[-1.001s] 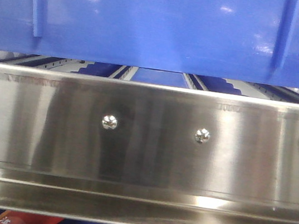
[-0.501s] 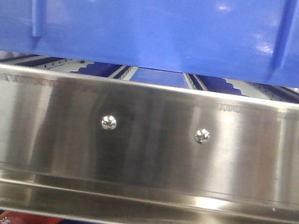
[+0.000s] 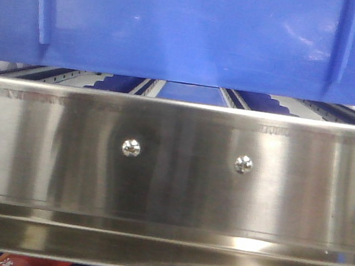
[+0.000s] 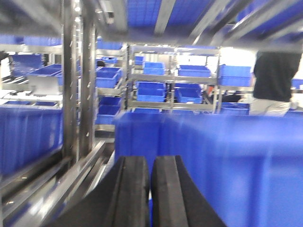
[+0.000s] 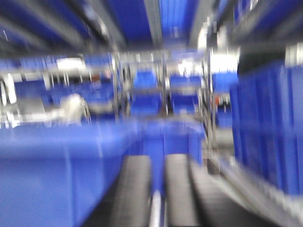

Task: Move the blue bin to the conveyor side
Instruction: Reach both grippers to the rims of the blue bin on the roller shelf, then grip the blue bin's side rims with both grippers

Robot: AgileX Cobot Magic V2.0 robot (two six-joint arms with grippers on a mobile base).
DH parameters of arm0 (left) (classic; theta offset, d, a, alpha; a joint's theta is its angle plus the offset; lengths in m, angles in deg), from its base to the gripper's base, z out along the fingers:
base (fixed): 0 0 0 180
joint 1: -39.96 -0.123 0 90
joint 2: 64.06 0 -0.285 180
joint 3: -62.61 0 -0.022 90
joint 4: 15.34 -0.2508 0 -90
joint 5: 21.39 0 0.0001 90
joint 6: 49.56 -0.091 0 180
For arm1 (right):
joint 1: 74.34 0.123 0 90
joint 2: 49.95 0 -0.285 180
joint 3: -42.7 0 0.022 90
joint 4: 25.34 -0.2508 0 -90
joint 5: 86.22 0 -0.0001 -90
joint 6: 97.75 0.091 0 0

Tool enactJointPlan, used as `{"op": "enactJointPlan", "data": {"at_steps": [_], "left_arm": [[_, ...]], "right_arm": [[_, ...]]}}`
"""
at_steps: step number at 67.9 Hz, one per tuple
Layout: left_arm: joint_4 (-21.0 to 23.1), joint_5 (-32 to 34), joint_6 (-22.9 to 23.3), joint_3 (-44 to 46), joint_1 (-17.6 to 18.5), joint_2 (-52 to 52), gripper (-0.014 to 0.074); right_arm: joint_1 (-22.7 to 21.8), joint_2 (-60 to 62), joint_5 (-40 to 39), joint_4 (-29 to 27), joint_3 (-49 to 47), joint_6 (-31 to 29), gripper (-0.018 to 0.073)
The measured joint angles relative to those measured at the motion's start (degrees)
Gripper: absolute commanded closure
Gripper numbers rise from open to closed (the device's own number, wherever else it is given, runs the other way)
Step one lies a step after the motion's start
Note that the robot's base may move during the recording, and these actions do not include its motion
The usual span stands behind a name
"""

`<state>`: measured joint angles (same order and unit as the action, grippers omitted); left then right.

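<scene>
Blue bin (image 3: 193, 28) sits beyond the near steel rail (image 3: 175, 193), seemingly flanked for shifting: left pincer (image 4: 150, 164) clenched, right pincer (image 5: 158, 165) too blurred to tell

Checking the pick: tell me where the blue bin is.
Front view: the blue bin fills the top of the frame, just above the stainless-steel rail, with a narrow gap between them.

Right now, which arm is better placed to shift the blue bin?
Left, probably: the blue bin sits close beside the left gripper. The right gripper also flanks it, but that view is blurred.
</scene>
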<state>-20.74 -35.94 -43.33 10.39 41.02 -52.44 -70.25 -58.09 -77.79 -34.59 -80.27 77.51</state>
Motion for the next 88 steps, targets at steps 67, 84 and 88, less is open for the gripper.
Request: {"op": "enactJointPlan", "data": {"at_steps": [67, 84, 88], "left_arm": [[-0.3, -32.8, -1.5, 49.8, 10.9, 47.0, -0.0005], [-0.3, -47.1, -0.2, 64.8, 10.9, 60.4, -0.0005], [-0.3, -49.4, 0.6, 67.5, 10.9, 63.3, -0.0005]], "right_arm": [[2.3, -48.1, 28.2, -0.3, -47.2, -0.4, 0.0000], [4.7, -64.1, 49.5, -0.3, -68.2, -0.9, 0.0000], [4.7, -67.2, 54.1, -0.3, -71.7, -0.9, 0.0000]]}}
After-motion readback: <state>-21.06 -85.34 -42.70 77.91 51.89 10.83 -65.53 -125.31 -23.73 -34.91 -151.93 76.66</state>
